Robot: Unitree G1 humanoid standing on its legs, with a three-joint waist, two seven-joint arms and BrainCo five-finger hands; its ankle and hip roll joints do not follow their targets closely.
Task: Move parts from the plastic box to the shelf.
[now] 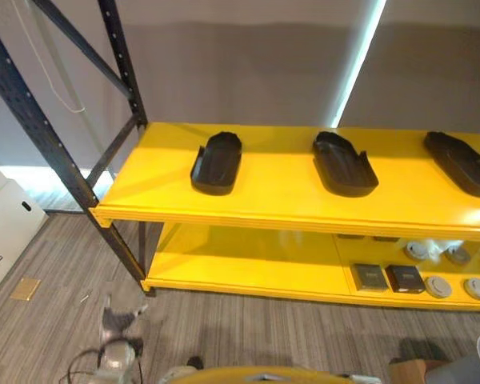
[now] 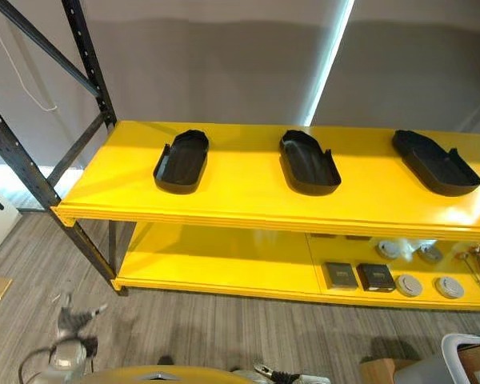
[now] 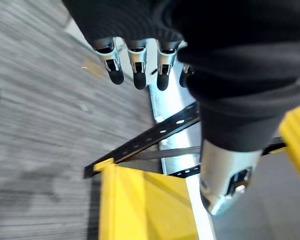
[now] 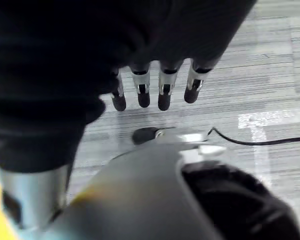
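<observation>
Three black moulded parts lie spaced apart on the top board of the yellow shelf (image 1: 280,204): one on the left (image 1: 218,162), one in the middle (image 1: 344,164) and one on the right (image 1: 464,162). My left hand (image 3: 135,67) hangs low over the grey floor beside the shelf's dark corner post, its fingers straight and holding nothing. Above the striped floor, my right hand (image 4: 164,92) also has its fingers straight and holds nothing. The corner of a pale plastic box (image 2: 464,356) shows at the lower right.
The shelf's lower board (image 1: 240,264) carries two dark square items (image 1: 388,278) and several round pale pieces (image 1: 438,286) at its right end. A dark steel upright with braces (image 1: 40,128) stands at the left. A white carton (image 1: 0,228) sits on the floor further left.
</observation>
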